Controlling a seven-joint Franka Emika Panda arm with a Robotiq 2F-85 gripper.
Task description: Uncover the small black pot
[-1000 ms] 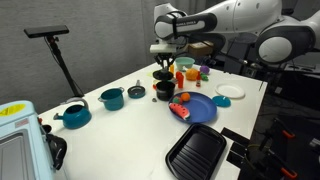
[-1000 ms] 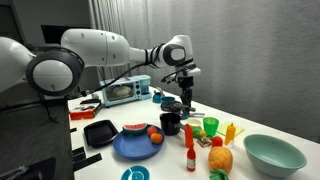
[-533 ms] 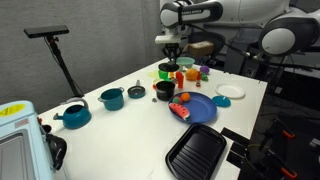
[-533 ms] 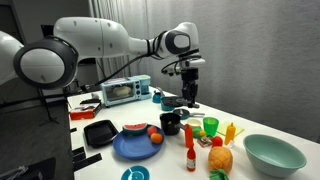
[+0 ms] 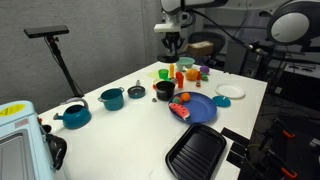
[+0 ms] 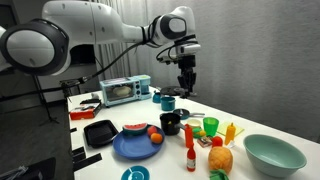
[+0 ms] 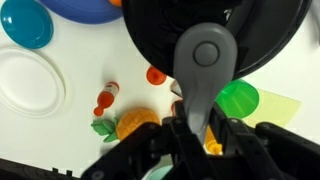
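Observation:
The small black pot (image 5: 164, 91) stands open on the white table beside the blue plate; it also shows in an exterior view (image 6: 170, 122). My gripper (image 5: 172, 42) hangs high above the table, behind the pot, and is also seen in an exterior view (image 6: 186, 72). In the wrist view my gripper (image 7: 200, 125) is shut on the grey handle (image 7: 204, 65) of a round black lid (image 7: 160, 35). The lid fills the upper part of that view. The pot itself is out of the wrist view.
A blue plate (image 5: 198, 107) carries a watermelon slice and an orange fruit. A black grill pan (image 5: 196, 152) lies at the front. A teal kettle, a teal pot and a small pan stand in a row. A green cup (image 7: 238, 98), a red bottle (image 7: 104, 97) and a pineapple (image 7: 135, 122) lie below the lid.
My gripper has risen straight up with the lid, from just above the black pot to well above the table. The pot stays in place, open.

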